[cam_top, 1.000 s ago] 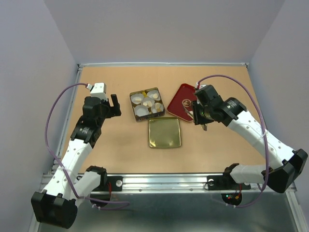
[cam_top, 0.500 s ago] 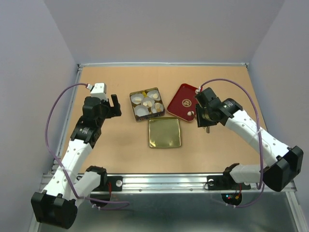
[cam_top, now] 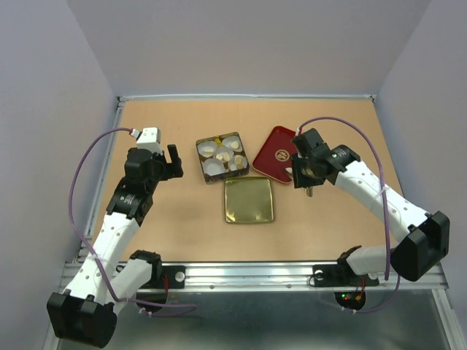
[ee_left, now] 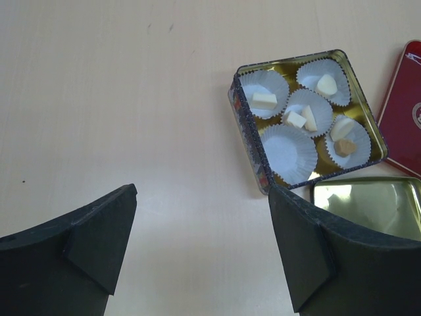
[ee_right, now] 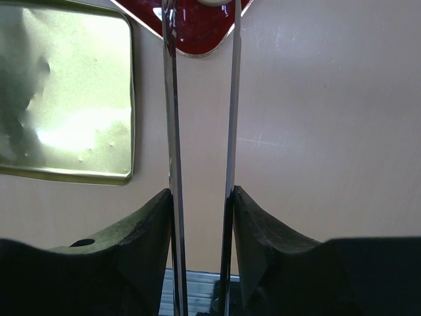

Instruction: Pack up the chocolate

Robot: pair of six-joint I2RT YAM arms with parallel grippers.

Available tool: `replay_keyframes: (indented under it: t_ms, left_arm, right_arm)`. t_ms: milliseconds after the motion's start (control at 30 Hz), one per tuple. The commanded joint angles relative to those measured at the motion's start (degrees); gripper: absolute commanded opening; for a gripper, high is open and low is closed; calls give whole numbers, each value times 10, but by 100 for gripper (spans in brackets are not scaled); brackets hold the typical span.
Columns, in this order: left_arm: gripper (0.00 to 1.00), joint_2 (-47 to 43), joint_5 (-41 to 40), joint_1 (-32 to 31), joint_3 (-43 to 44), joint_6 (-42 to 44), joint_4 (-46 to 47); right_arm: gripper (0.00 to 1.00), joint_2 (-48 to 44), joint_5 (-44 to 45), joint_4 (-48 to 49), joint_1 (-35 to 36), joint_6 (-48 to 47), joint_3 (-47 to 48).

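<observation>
Now the right tool (ee_right: pixel 200 197), clamped on tweezers (ee_right: pixel 170 99), is brought back to the red tray (ee_right: pixel 197 26); chocolate (ee_left: pixel 264 100) is already seated in the tin (ee_left: pixel 289 60), so another pick is expected. Left tool (ee_left: pixel 202 191) is held wide.

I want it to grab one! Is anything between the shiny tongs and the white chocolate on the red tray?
Nothing visible. The thin metal tongs straddle the cream-white chocolate lump on the red tray.
</observation>
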Motion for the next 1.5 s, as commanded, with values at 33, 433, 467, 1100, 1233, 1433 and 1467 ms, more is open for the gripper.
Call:
replay_keyframes:
  t_ms: [33,433,467,1100,1233,1433,1467]
  left_arm:
    - [93,-9,-4,0,-2,3,16]
    - [93,-5,-5,-1,-2,6,20]
    - [93,-6,-5,-1,-2,6,20]
    - [93,-10,-9,-1,-3,9,17]
    - [93,-10,-10,-1,-2,10,17]
    - [93,-9,-11,-1,1,11,15]
    - [93,-8,-11,-1,2,10,15]
  right_arm:
    - [45,-11,-5,28,-8,-7,-12]
    - [45,-7,-16,37,-17,-11,-29]
    - [45,-7,-17,37,-16,-12,-29]
    - [37,20,-24,39,-17,-30,-13]
    - [35,21,-31,32,-17,-37,27]
    - [34,38,-44,7,-18,-44,122]
    - [35,40,-48,4,-18,-46,131]
